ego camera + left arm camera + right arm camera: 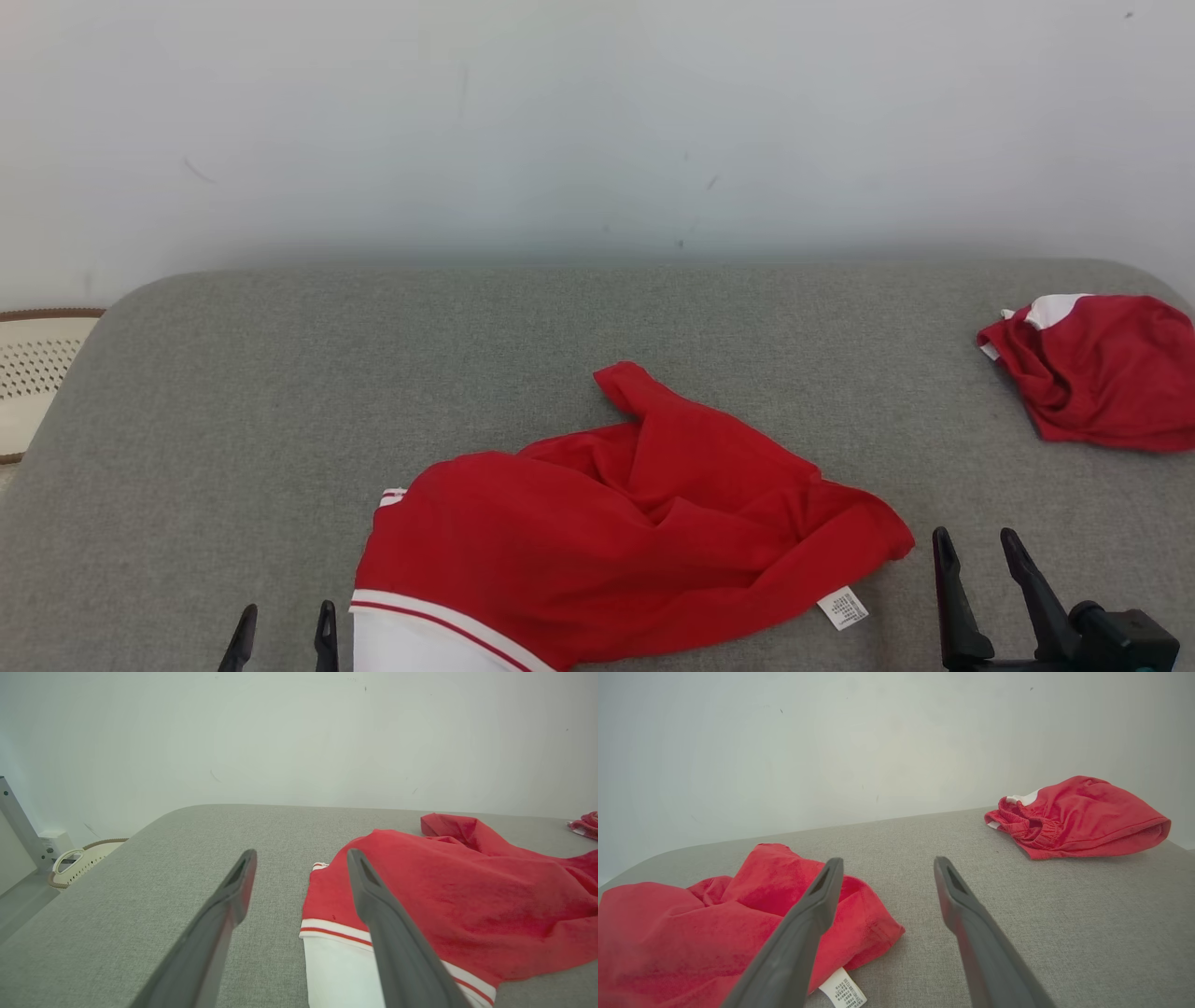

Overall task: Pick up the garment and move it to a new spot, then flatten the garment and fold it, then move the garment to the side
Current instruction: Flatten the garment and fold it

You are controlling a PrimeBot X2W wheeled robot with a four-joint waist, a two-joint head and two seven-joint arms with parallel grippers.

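Left fingers (pixel 325 635) and right fingers (pixel 948 588) gape empty; two garments: near garment (pixel 616 532), far garment (pixel 1102 369) (perhaps bunched).

Bright, even light — soft shadows, sharp

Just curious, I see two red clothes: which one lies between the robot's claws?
The large crumpled red garment in the middle, white label at its edge; the smaller red bundle sits far right.

Grey bed (pixel 280 392), perhaps, crumpled red garment (pixel 635 523), folded red bundle (pixel 1106 373)
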